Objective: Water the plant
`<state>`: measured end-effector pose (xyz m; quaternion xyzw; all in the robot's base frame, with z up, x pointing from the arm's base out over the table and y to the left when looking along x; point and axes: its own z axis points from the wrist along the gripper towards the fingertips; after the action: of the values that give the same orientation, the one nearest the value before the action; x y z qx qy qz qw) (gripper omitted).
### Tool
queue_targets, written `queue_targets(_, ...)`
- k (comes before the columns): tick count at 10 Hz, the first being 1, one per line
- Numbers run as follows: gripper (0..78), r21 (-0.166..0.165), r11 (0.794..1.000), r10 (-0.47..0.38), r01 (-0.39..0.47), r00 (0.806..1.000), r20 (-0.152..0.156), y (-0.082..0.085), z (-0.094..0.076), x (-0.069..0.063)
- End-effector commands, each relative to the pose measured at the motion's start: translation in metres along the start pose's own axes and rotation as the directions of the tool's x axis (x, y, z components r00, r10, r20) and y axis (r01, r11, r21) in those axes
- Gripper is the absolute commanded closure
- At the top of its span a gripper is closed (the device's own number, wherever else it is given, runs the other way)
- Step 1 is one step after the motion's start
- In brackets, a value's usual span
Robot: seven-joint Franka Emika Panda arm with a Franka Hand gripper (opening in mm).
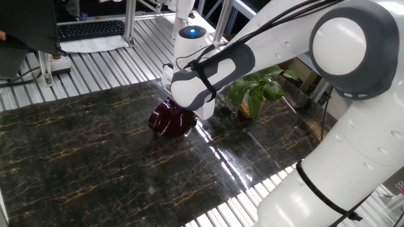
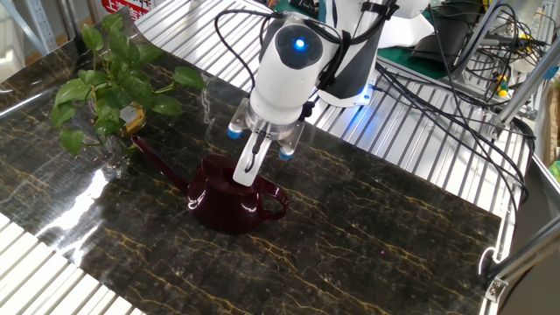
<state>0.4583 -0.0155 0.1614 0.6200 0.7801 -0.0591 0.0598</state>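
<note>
The plant has broad green leaves and stands at the table's edge. The dark red watering can sits upright on the dark marble table, its long spout pointing towards the plant. My gripper hangs straight down over the can, its white fingers reaching to the can's top opening near the handle. The fingers line up one behind the other, so the gap between them is hidden. In one fixed view the hand covers the fingertips.
Slatted metal surfaces border the marble top on several sides. A keyboard lies on the far bench. Cables and equipment stand behind the arm's base. A clear glass holder sits under the plant.
</note>
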Motion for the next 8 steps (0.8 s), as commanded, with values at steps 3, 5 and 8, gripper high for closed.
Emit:
queue_targets(3, 0.1, -0.004, 1.000, 0.007, -0.007, 1.000, -0.005, 0.0005, -0.0012, 0.0004)
queue_targets(5, 0.1, -0.007, 1.000, 0.020, -0.020, 1.000, -0.017, 0.0005, -0.0017, 0.0004)
queue_targets(8, 0.1, -0.008, 0.999, 0.047, -0.047, 0.999, -0.026, 0.0007, -0.0065, -0.0002)
